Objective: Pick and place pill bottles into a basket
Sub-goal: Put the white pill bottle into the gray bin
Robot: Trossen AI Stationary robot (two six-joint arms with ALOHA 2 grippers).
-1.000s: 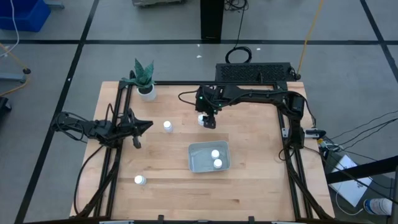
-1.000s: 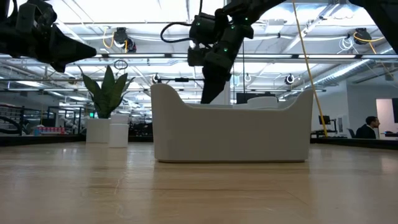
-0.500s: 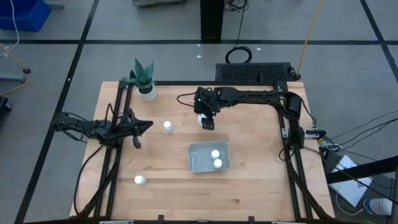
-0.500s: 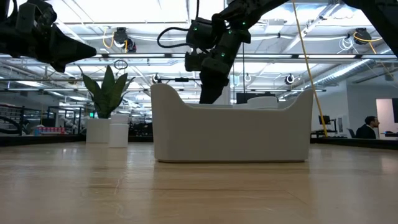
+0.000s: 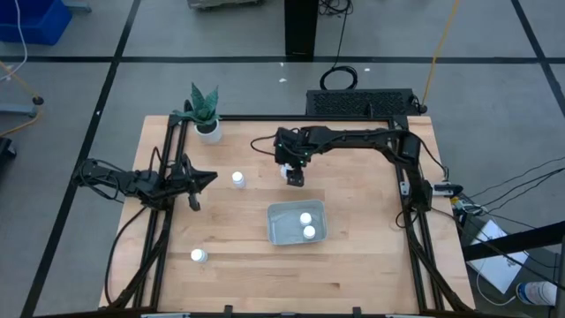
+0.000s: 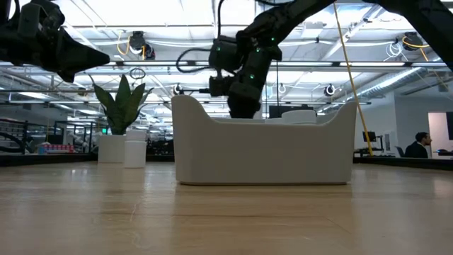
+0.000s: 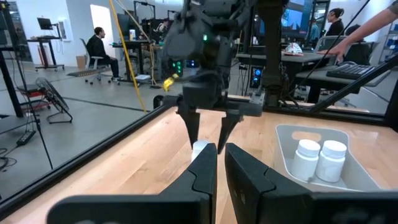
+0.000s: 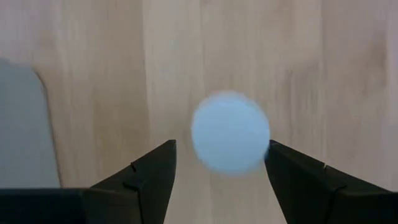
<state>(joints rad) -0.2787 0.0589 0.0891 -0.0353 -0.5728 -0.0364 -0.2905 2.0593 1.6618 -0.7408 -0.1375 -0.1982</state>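
Observation:
My right gripper point(image 5: 296, 175) is open and points down over a small white pill bottle point(image 8: 230, 132) that stands upright on the table, just beyond the basket's far side. Its two fingers point(image 8: 155, 171) stand on either side of the bottle's cap; I see no touch. The left wrist view also shows this gripper point(image 7: 208, 134) above the bottle point(image 7: 200, 148). The pale grey basket point(image 5: 275, 231) holds two bottles point(image 5: 307, 224). Two more bottles stand on the table, one left of centre point(image 5: 237, 179) and one near the front left point(image 5: 199, 256). My left gripper point(image 5: 205, 177) waits shut at the left.
A white pot with a green plant point(image 5: 207, 124) stands at the table's far left corner. In the low view the basket point(image 6: 262, 152) hides the bottle under my right gripper point(image 6: 244, 106). People sit at desks in the room beyond the table point(image 7: 99, 46).
My right gripper has come down toward the bottle beyond the basket, its wrist sinking lower behind the basket in the low view. The bottles and the basket have kept still.

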